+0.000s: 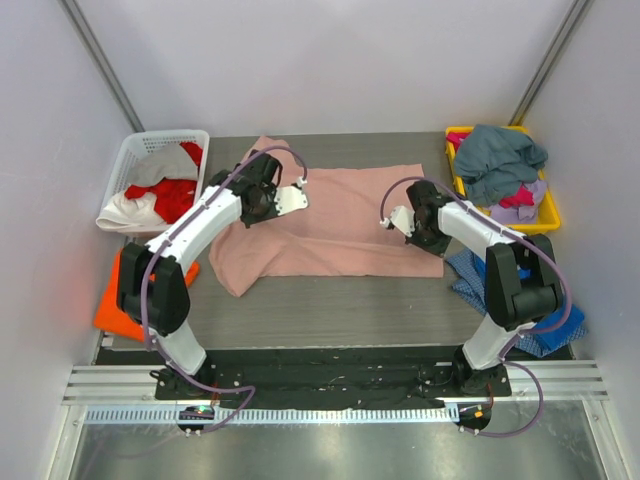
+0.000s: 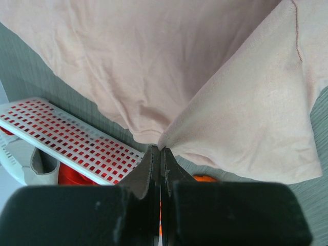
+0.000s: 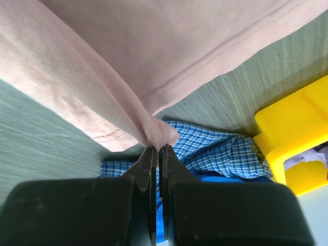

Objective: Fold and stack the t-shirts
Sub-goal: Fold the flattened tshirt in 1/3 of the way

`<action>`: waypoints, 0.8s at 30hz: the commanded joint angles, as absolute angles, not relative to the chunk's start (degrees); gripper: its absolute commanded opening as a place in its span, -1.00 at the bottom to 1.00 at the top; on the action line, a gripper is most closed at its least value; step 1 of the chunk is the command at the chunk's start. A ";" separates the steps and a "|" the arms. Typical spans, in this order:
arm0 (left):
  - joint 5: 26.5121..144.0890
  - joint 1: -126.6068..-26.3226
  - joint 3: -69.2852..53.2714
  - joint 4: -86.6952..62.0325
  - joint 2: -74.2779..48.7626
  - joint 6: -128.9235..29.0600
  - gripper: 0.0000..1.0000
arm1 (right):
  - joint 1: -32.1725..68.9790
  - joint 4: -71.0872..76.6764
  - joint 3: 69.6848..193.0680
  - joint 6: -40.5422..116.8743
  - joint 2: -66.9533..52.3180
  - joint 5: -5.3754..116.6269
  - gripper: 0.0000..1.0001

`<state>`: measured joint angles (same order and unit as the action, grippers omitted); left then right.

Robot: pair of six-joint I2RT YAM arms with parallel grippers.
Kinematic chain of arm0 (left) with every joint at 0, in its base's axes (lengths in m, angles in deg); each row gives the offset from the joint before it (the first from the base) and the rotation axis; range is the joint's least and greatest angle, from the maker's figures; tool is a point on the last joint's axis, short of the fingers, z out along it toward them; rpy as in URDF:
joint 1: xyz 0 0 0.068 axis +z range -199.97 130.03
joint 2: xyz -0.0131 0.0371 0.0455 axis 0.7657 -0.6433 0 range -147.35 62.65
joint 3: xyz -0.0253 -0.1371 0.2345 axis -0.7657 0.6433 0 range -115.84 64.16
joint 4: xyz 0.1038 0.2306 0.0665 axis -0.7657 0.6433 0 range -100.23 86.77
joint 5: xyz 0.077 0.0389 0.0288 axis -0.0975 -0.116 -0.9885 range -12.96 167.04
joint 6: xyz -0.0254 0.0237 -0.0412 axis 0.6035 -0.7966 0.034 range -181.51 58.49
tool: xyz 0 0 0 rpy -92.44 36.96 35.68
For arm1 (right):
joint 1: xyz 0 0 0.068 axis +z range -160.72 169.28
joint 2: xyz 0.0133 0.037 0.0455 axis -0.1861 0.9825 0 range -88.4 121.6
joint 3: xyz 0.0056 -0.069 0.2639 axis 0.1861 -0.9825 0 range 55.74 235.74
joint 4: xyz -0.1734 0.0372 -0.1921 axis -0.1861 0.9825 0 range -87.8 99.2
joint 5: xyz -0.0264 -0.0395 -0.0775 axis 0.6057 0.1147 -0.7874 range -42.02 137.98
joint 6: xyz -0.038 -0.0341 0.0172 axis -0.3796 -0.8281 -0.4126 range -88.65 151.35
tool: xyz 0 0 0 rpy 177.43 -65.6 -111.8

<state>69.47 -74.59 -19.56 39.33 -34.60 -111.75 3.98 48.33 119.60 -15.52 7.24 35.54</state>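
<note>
At the far left, a bright orange t-shirt (image 1: 112, 300) lies at the edge of the worktop (image 1: 330, 300), partly under the left arm. Behind it stands a white basket (image 1: 135, 150) with holes in its sides. A red t-shirt (image 1: 175, 195) and a white t-shirt (image 1: 130, 210) lie in it. The white one hangs over the front rim.

Next comes the left hand (image 2: 160, 152). Its two fingers are pressed tight together, and a bit of the big pink t-shirt (image 1: 340, 225) is pinched between them. The cloth hangs down from the fingers. This hand is near the basket, at the left side of the pink shirt.

The pink t-shirt is spread out in the middle of the worktop, between the two arms. Its left end is bunched up and reaches closer to the near edge than the rest.

The right hand (image 3: 158, 151) is at the shirt's right edge. Its fingers are shut tight too, and they pinch the pink cloth close to its hem. Below this hand lies a blue checked cloth (image 1: 470, 280), beside the right arm.

At the far right stands a yellow bin (image 1: 548, 215). A grey-teal t-shirt (image 1: 497, 160) is heaped on top of it, with bits of red-pink and pale purple cloth under it.
</note>
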 commanded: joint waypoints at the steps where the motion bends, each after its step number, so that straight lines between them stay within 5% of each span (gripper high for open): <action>1: 68.16 -74.49 -22.15 37.94 -35.96 -113.54 -1.00 | 3.25 46.85 123.76 -16.64 9.07 33.75 -0.98; 24: 67.20 -73.96 -21.00 36.00 -39.13 -114.16 -1.00 | 2.29 46.23 133.26 -17.95 17.24 30.93 -0.98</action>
